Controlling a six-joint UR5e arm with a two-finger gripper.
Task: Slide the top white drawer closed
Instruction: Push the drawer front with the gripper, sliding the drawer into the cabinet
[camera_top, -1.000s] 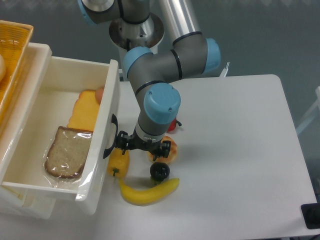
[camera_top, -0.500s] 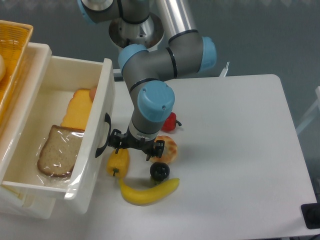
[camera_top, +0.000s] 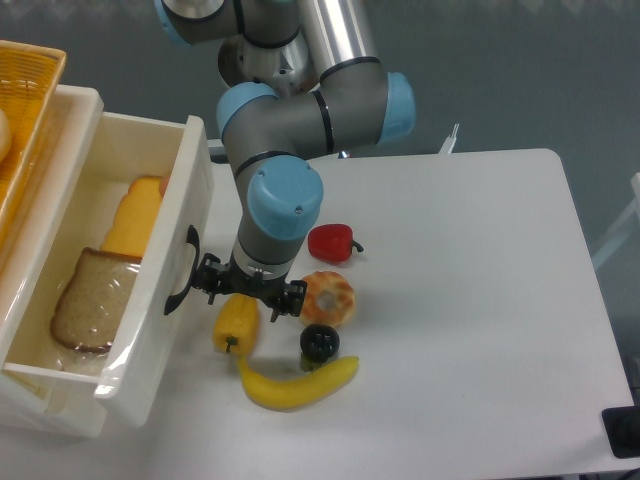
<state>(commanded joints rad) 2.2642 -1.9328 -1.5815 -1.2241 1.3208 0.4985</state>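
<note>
Currently, we read the fixed camera view as follows.

Count, drawers: we see one large glossy white plastic drawer (camera_top: 150, 330) pulled out at the left, with one curved black handle (camera_top: 180, 273) on its front panel.
Count, drawer contents: one wrapped slice of brown bread (camera_top: 88, 312) and one orange-yellow slab (camera_top: 133, 220) beyond it.
Count, table items: one red pepper (camera_top: 332, 242), one yellow pepper (camera_top: 236, 322), one orange round pastry (camera_top: 329, 298), one small black round object (camera_top: 319, 342), one yellow banana (camera_top: 296, 381), all on the white table (camera_top: 470, 300).
Count, other: one orange-yellow woven basket (camera_top: 25, 120) at the upper left; one grey-and-blue robot arm (camera_top: 290, 130).
Hidden or cut off: the basket and the drawer's left side run out of frame; the arm's wrist covers part of the two-finger gripper (camera_top: 247, 290), and we cannot identify the slab or the black object.
Jaw state: the jaws are apart.
Drawer relative to jaws: the drawer front stands just left of the gripper, whose left end is at the handle; we cannot confirm contact.
</note>
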